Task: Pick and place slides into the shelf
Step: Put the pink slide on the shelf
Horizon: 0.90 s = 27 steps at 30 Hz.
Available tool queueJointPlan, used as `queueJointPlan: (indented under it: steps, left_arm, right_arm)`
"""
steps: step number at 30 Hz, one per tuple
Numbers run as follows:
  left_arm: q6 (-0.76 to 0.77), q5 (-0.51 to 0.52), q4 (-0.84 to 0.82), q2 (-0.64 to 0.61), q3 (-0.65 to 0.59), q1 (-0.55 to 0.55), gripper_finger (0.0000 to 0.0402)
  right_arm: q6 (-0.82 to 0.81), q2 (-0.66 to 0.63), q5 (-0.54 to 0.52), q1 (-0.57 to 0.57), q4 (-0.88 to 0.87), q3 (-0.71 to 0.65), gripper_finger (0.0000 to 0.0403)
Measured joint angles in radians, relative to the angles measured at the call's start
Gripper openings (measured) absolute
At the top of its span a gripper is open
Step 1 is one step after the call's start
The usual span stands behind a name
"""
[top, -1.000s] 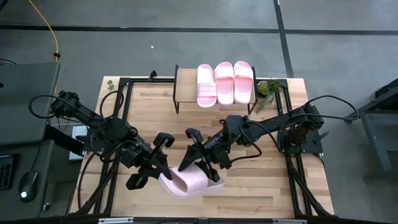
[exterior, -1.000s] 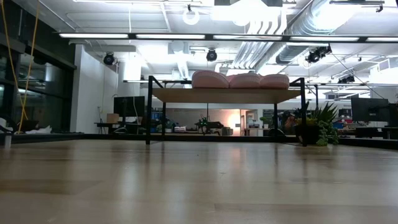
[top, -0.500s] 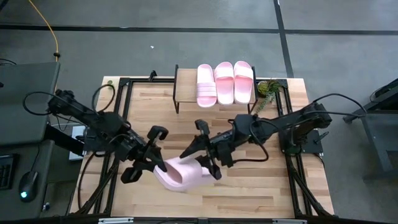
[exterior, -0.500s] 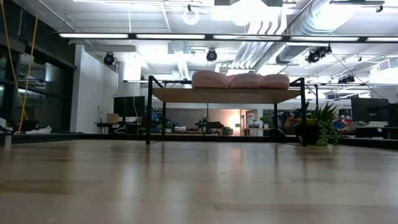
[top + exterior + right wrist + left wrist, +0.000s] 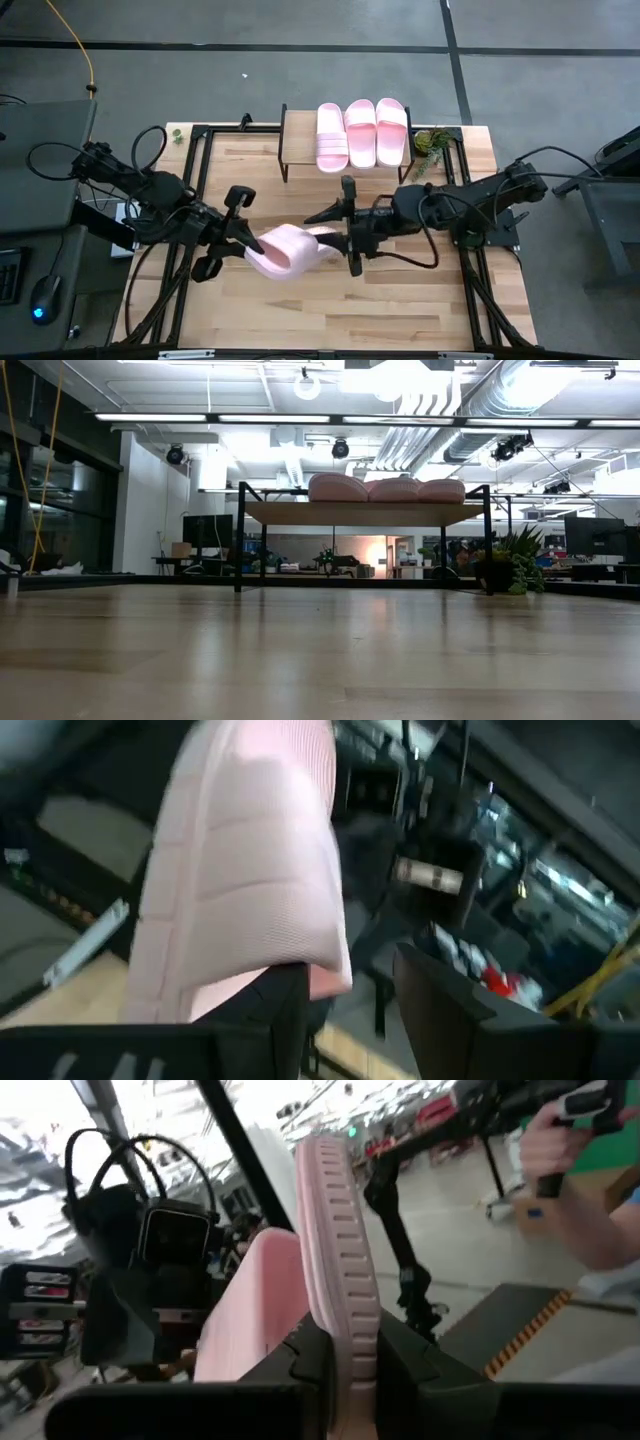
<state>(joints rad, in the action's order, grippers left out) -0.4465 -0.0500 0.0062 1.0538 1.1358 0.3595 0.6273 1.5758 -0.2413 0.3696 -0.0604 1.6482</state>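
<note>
One pale pink slide hangs over the middle of the table between my two grippers. My left gripper is shut on its left end. My right gripper stands level at its right end, fingers apart. Three more slides lie side by side, soles down, on the right part of the shelf at the table's far edge. The low view shows the shelf with these slides but neither gripper. My left gripper pinches the slide's sole by its ribbed rim between its two fingers, coming level from the table's left. The slide stands on edge in the hold, lifted clear of the table. My right gripper has the slide's ribbed strap end lying against one finger. The other finger stands clear of it. Whether this gripper bears the slide, I cannot tell.
A small green plant sits right of the shelf. A black metal frame runs around the tabletop. The shelf's left part is bare. A person's hand shows in the room beyond the table.
Both grippers have moved toward the table's far edge with the slide. The slide has come away from the front edge and turned onto its edge. My right gripper has turned and is now level.
</note>
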Motion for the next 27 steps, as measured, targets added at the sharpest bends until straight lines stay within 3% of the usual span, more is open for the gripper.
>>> queueJointPlan:
  steps: [11,16,23,27]
  left_arm:
    - [-0.048,0.167,-0.138,0.000,0.000,0.001,0.0033]
    - [-0.078,0.233,-0.175,0.000,0.000,0.001,0.0030]
    - [-0.111,0.406,-0.242,0.000,0.000,0.000,0.0031]
    - [-0.115,0.424,-0.257,-0.004,0.000,0.000,0.0030]
  right_arm:
    - [-0.074,-0.001,-0.264,-0.003,-0.197,0.000,0.0134]
    - [-0.113,-0.001,-0.337,-0.003,-0.261,0.000,0.0134]
    - [-0.212,-0.033,-0.492,-0.003,-0.405,0.000,0.0133]
    - [-0.268,-0.052,-0.537,-0.005,-0.457,0.000,0.0133]
